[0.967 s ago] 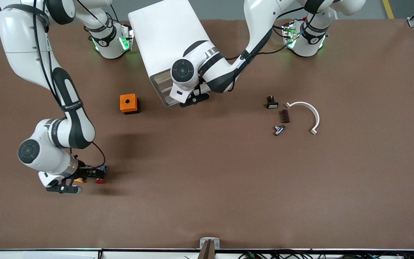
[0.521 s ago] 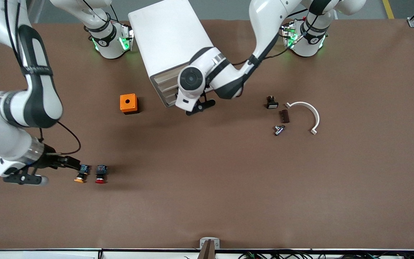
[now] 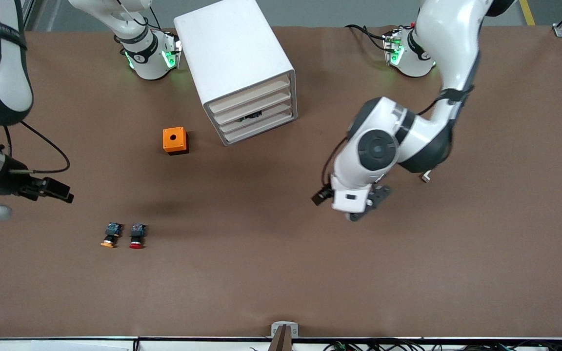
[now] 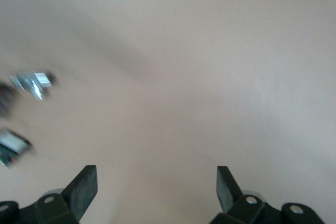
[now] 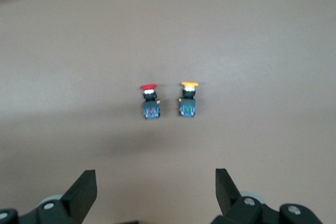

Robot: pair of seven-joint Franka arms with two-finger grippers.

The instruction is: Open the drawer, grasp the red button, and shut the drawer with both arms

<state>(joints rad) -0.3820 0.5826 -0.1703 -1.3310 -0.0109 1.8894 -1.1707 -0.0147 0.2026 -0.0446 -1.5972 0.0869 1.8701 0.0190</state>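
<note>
Both arms have pulled back since the earlier frames: the right gripper (image 3: 42,187) has left the two buttons and now hangs over bare tabletop (image 3: 281,273) toward the right arm's end, jaws wide open, holding nothing; the left gripper (image 3: 359,207) has come off the cabinet (image 3: 234,63) front and hangs over the tabletop near the small parts, jaws wide open too, empty. Count: two arms, one white cabinet with three cream-fronted drawers, all pushed in; the drawer (image 3: 254,116) third from the top shows a dark gap at its middle. Two push-buttons lie side by side, just apart, nearer the front camera than the orange cube (image 3: 174,140). One is the button (image 3: 136,236): round red cap, black body, bluish rear block, lying on its side with the cap toward the front camera. Its twin, the orange-capped button (image 3: 110,235), lies on the right arm's side of it. In the left wrist view a blurred metal part (image 4: 34,83) shows.
</note>
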